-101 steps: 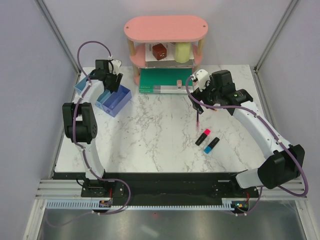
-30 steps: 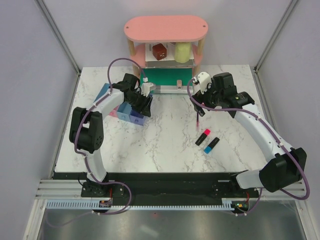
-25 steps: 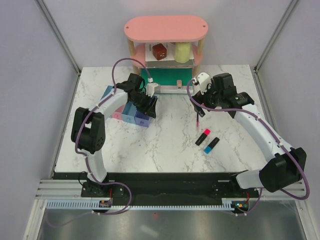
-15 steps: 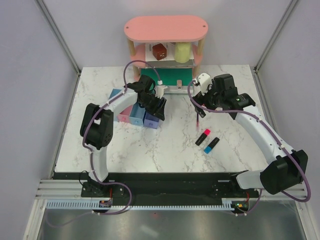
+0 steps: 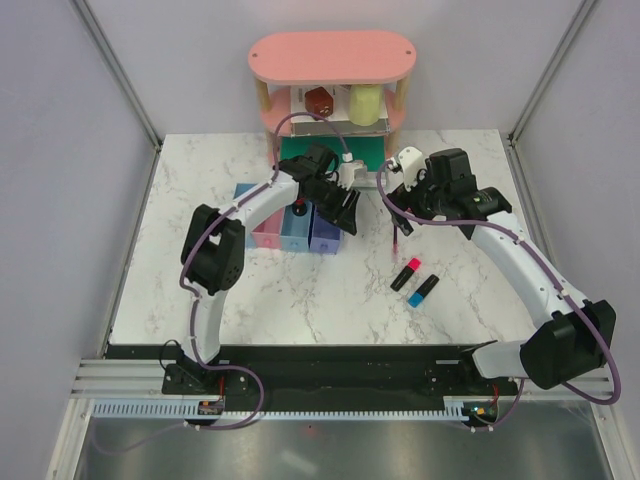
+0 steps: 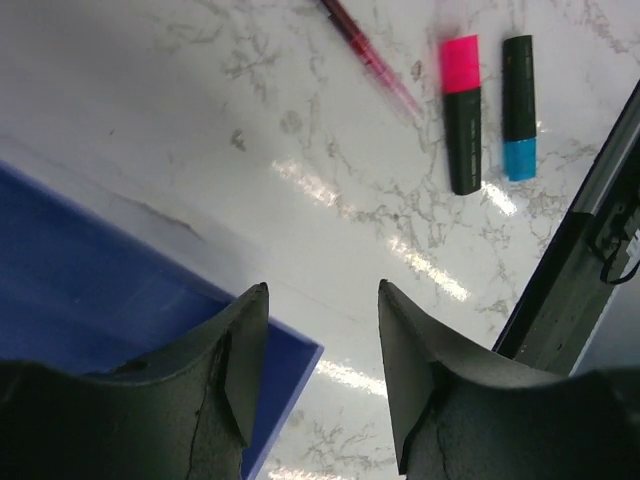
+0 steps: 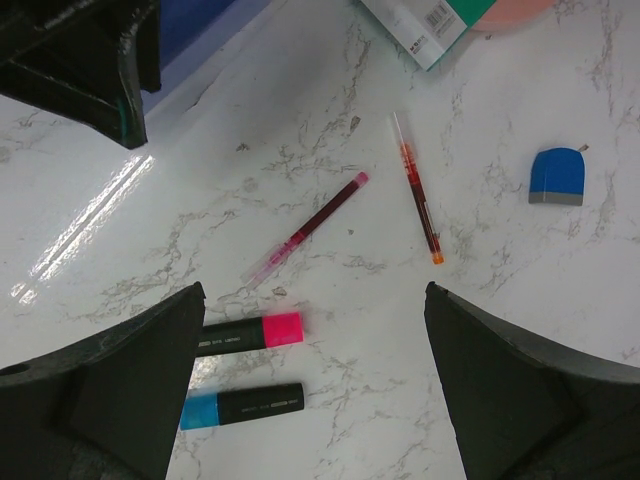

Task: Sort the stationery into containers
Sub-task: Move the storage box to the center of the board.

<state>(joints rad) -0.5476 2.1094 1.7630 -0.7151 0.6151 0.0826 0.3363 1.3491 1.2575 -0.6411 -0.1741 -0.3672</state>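
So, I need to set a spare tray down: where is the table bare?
Widest bare marble: near-left, between the bins and the near edge of the table. Also the far-left corner, left of the shelf. Crowded right of centre: red pen, pink highlighter and blue highlighter lie close together.

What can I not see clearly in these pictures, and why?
Contents of the bins: top view, left arm covers part; left wrist view shows one corner.
Blue piece: absent from top view, probably under the right arm.
Green book: top view, partly behind the left arm.
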